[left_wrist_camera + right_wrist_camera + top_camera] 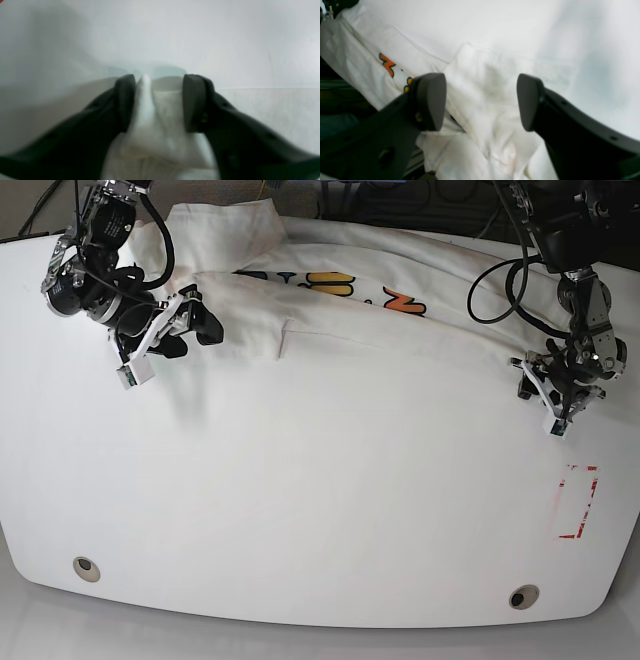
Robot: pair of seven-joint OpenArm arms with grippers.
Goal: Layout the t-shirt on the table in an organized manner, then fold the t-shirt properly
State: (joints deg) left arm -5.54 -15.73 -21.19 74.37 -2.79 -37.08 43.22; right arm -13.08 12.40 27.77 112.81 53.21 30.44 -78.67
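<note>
A: What takes up most of the scene?

B: The table (300, 510), glossy and white, runs out below and between both arms. Along its far edge lies the t-shirt (330, 315), partly folded over on itself, its orange and yellow letters (330, 285) peeking out from under the turned-over layer.

A: Where does the shirt sit relative to the right gripper?

B: The right gripper (480, 100) hangs directly above one end of the cloth. Its fingers (430, 100) stand wide apart with nothing between them, and a rumpled sleeve (495, 75) lies just beyond and under the tips. The orange letter is off to the side of one finger.

A: And the left gripper?

B: The left gripper (158, 100) is down at the other end of the shirt. A raised ridge of white fabric (146, 105) stands between its fingers (193, 102), touching one pad while a gap remains at the other. The jaws are partway in, not pressed tight on the cloth.

A: Anything smaller?

B: A red tape outline (577, 502) lies just beyond the left gripper, toward the table's near edge. Two round grommet holes (86, 568) sit well apart from both grippers.
</note>
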